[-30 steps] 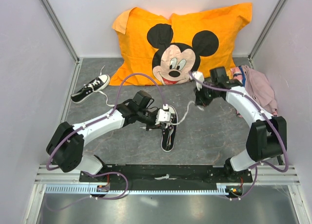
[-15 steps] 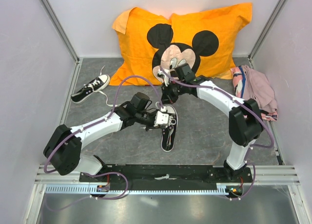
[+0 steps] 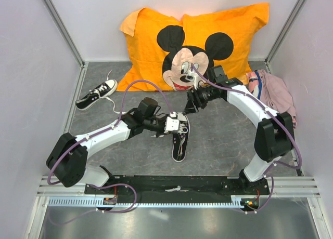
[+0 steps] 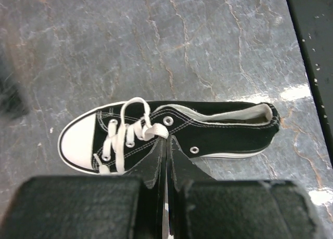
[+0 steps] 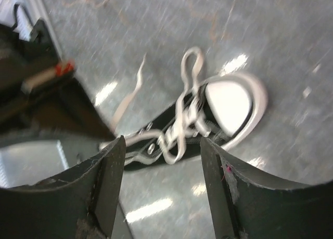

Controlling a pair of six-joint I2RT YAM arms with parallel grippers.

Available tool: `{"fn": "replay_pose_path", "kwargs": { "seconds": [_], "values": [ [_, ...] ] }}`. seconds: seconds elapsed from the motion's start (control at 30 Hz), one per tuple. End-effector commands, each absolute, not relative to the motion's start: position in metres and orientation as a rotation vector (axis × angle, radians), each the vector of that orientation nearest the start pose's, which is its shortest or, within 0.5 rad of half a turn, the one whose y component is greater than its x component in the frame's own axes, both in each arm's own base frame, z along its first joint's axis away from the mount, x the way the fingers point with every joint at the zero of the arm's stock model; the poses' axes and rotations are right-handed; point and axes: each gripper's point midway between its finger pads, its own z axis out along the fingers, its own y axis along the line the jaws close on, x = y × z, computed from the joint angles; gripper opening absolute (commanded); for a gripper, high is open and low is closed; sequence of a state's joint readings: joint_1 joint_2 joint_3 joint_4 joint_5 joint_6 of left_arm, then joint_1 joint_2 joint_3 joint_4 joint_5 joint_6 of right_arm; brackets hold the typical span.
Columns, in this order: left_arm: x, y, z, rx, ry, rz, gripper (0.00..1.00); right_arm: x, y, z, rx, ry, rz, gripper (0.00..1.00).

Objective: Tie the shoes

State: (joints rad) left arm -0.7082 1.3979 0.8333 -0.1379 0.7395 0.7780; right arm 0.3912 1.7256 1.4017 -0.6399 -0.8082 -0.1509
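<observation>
Shoe (image 3: 180, 140) lies mid-table, toe toward the far edge and heel toward the near edge. Left gripper (image 4: 165, 145) is pressed together on its white lace (image 4: 132, 124) by the eyelets. Right gripper (image 5: 161, 143) is spread, hovering above the toe end. Second shoe (image 3: 97, 94) sits by the left edge, near the orange pillow (image 3: 145, 31).

Probably a lab cell — white panels (image 3: 31, 67), aluminium frame (image 3: 61, 26).
</observation>
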Motion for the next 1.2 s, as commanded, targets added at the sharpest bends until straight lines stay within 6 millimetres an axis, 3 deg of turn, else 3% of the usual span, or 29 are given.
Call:
{"fn": "replay_pose_path", "kwargs": {
  "seconds": [0.0, 0.1, 0.37, 0.7, 1.0, 1.17],
  "values": [
    [0.226, -0.32, 0.137, 1.681, 1.276, -0.791, 0.02, 0.263, 0.255, 0.167, -1.02, 2.254, 1.288, 0.67],
    [0.228, -0.322, 0.138, 1.675, 1.266, -0.794, 0.02, 0.248, 0.258, 0.165, -0.986, 2.265, 1.404, 0.66],
    [0.23, -0.323, 0.137, 1.681, 1.256, -0.788, 0.01, 0.241, 0.266, 0.16, -0.946, 2.277, 1.492, 0.64],
    [0.231, -0.326, 0.138, 1.679, 1.248, -0.799, 0.01, 0.236, 0.282, 0.145, -0.956, 2.294, 1.466, 0.58],
    [0.231, -0.329, 0.139, 1.681, 1.236, -0.81, 0.02, 0.239, 0.284, 0.136, -0.943, 2.31, 1.44, 0.44],
    [0.231, -0.331, 0.142, 1.68, 1.226, -0.822, 0.02, 0.24, 0.284, 0.131, -0.938, 2.326, 1.419, 0.45]
  ]
}}
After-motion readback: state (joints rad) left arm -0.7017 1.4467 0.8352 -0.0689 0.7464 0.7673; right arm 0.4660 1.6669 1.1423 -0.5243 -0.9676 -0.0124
